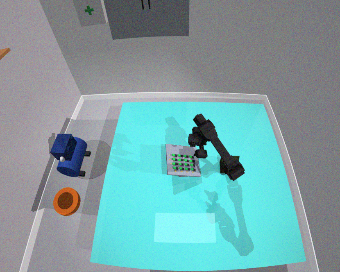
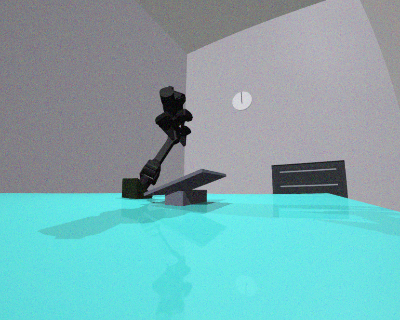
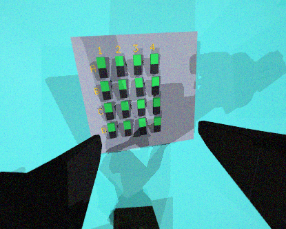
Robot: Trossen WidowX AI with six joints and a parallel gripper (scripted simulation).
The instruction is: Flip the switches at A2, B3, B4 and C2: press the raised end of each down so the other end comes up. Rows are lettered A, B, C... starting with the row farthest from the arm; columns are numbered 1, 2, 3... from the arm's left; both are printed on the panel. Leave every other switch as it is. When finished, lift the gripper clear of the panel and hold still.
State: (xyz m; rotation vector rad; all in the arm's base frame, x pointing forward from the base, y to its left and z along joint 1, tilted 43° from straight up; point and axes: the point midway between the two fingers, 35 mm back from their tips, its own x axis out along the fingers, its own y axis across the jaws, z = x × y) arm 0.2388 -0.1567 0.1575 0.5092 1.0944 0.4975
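Overhead, tool (image 3: 147, 132) spread wide, holding nothing, well above tilted switch panel (image 3: 176, 86), near row D.

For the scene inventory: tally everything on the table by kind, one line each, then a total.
Switches: 16
Panel: 1
Arm, gripper open: 1
Total: 18

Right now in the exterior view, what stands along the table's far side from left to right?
Arm's dark base block → raised arm with open gripper → tilted switch panel on its grey support → wall clock → dark cabinet.
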